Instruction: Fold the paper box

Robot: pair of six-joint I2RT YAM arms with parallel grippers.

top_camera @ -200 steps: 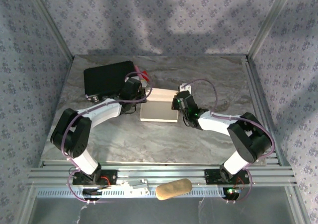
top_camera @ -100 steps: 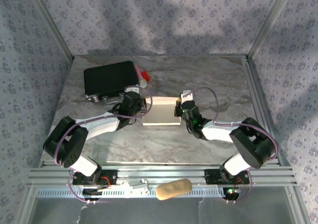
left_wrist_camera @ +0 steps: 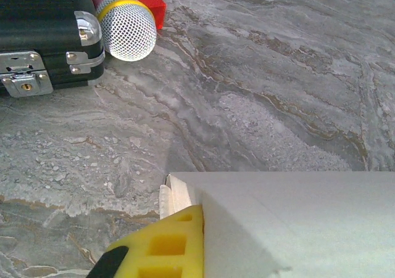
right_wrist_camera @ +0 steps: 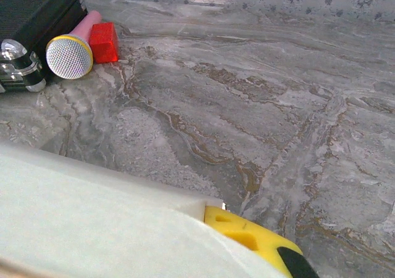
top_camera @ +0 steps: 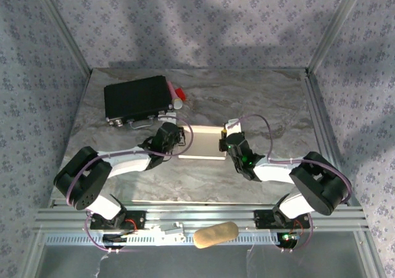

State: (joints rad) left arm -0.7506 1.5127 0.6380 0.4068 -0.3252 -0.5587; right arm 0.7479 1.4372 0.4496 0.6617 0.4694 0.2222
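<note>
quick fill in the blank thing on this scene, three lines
The left hand holds the paper box at its ____ end.
The microphone lies beside the ____ case.
The block by the microphone is ____.
Missing: left, black, red.

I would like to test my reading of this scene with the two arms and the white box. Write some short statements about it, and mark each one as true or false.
1. The paper box lies between the left gripper and the right gripper. True.
2. The black case stands open. False: its lid is closed.
3. The microphone lies beside the black case. True.
4. The right gripper holds the microphone. False: it is shut on the right end of the paper box.
</note>
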